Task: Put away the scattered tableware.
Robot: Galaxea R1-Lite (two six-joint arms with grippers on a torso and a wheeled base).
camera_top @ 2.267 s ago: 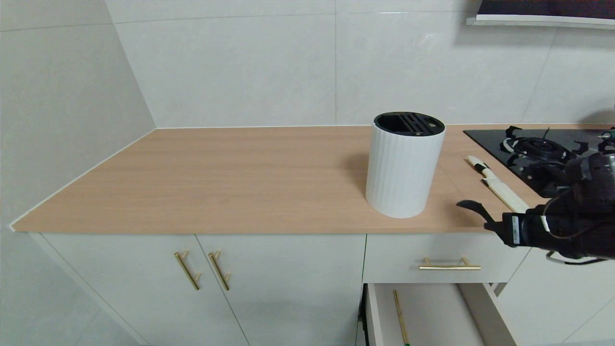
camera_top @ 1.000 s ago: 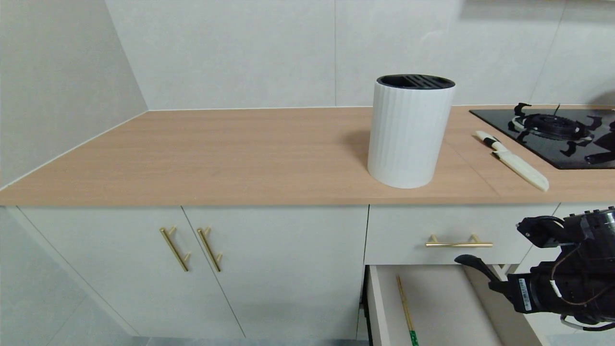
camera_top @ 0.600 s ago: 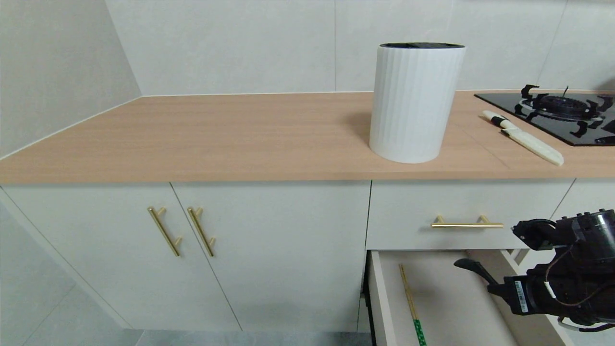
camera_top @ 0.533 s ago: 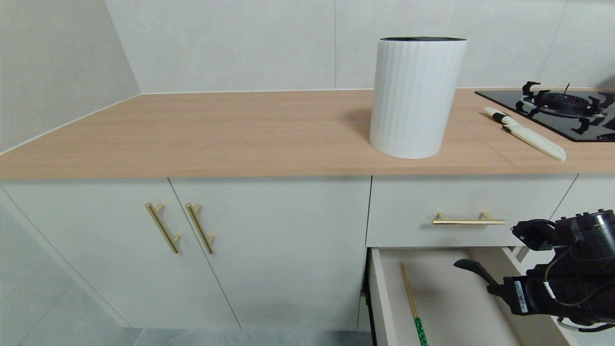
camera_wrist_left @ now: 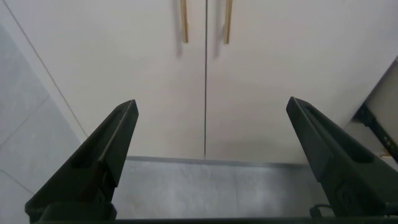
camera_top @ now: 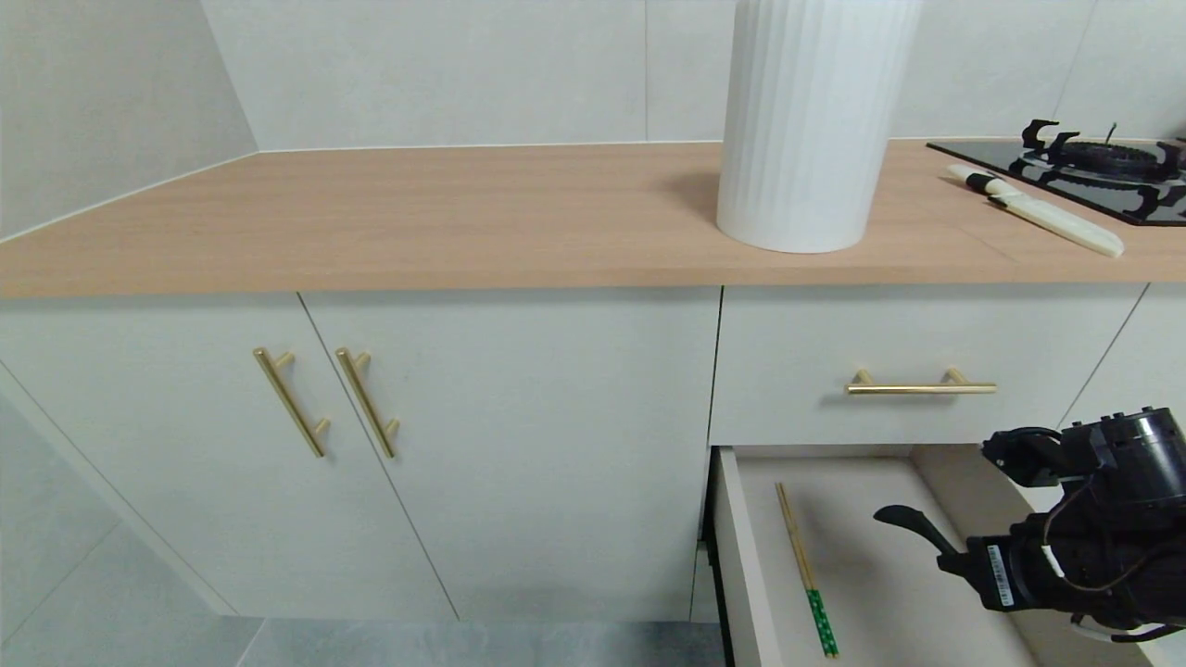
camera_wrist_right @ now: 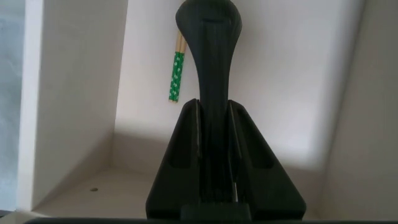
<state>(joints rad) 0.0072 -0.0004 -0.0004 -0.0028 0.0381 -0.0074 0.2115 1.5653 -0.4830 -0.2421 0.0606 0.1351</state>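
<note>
The right claw (camera_top: 903, 521), closed on a curved black tool, has dropped from desk height into the open drawer (camera_top: 737, 556). There the chopsticks (camera_top: 804, 579) lie along the left wall, seemingly stowed. The knife (camera_top: 1047, 215) lies by the desk's (camera_top: 417, 213) right front edge, beside the holder (camera_top: 806, 139), contents unseen. The left claw (camera_wrist_left: 211, 107) gapes apart.

Black cabled arm (camera_top: 1103, 556), curved black tool (camera_top: 903, 519)

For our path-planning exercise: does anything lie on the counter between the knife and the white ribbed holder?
Nothing visible does. The knife lies beside the white holder, with bare countertop between them.
</note>
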